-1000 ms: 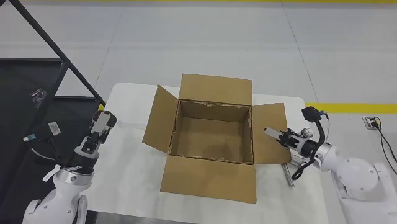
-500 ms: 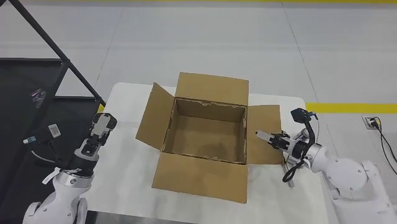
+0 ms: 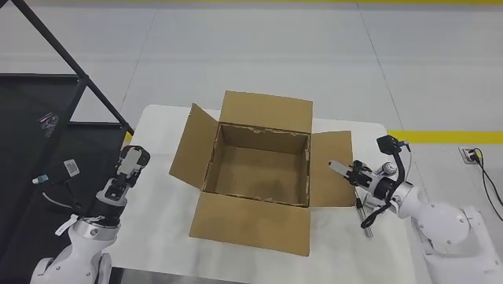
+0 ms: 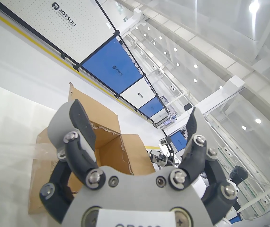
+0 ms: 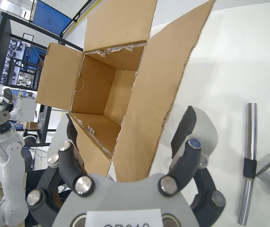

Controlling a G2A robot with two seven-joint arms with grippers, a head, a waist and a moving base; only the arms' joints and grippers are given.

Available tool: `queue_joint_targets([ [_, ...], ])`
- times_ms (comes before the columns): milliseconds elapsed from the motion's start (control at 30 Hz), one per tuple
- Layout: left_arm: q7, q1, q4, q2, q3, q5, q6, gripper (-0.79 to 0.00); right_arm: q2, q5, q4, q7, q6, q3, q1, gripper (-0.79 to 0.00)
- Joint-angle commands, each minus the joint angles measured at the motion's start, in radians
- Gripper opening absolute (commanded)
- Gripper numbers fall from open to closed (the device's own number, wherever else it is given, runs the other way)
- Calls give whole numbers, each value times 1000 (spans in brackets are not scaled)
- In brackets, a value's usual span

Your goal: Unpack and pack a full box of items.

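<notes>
Right wrist view: box flap (image 5: 154, 83) between parted jaws

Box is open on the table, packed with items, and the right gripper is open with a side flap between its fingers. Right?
Not packed: the box is empty, its bare bottom plain in the top view. Otherwise yes: open on the table, right gripper open, side flap between its fingers.
</notes>
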Motion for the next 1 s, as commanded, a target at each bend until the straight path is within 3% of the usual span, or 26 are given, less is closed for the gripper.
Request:
queue_joint_targets([
  [0, -15, -12, 2, 2, 10, 3, -1, 0, 5, 26, -18, -10, -20, 46, -33, 0],
  [333, -24, -19, 3, 3, 15, 3, -3, 0, 20, 172, -119, -85, -155, 302, -255, 0],
  [967, -20, -17, 2, 3, 16, 3, 0, 0, 19, 184, -119, -105, -174, 291, -259, 0],
])
